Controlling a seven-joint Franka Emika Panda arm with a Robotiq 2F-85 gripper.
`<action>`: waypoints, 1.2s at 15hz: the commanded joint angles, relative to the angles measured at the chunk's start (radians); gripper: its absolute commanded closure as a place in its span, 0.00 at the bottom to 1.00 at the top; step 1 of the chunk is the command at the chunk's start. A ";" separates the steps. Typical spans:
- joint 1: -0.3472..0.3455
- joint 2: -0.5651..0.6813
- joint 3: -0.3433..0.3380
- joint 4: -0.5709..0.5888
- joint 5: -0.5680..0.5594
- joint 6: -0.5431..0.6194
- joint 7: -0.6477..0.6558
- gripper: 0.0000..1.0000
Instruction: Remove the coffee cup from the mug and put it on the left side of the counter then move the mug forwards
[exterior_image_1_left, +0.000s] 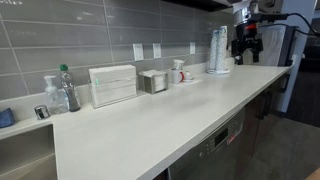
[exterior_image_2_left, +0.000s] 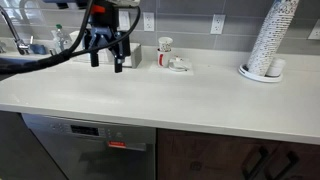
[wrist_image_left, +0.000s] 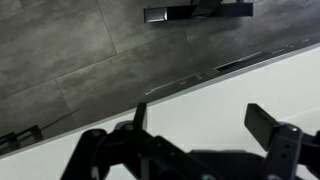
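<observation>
A white and red mug (exterior_image_2_left: 165, 51) stands at the back of the white counter (exterior_image_2_left: 200, 100) by the tiled wall, also seen in an exterior view (exterior_image_1_left: 179, 71). The coffee cup in it can be made out in an exterior view. A small white piece (exterior_image_2_left: 181, 66) lies beside the mug. My gripper (exterior_image_2_left: 108, 50) hangs open and empty above the counter, apart from the mug; it also shows in an exterior view (exterior_image_1_left: 246, 44). In the wrist view the two fingers (wrist_image_left: 205, 125) are spread over bare counter, with no mug in sight.
A tall stack of paper cups (exterior_image_2_left: 270, 40) (exterior_image_1_left: 218, 50) stands on a plate. A napkin dispenser (exterior_image_1_left: 112, 85), a metal box (exterior_image_1_left: 152, 80) and a soap bottle (exterior_image_1_left: 68, 90) line the wall. A sink and faucet (exterior_image_2_left: 20, 40) sit at the counter's end.
</observation>
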 joint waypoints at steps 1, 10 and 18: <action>-0.005 0.001 0.005 0.002 0.001 -0.002 -0.001 0.00; -0.003 0.031 0.012 0.042 0.066 -0.028 0.104 0.00; 0.005 0.263 0.046 0.376 0.354 -0.069 0.456 0.00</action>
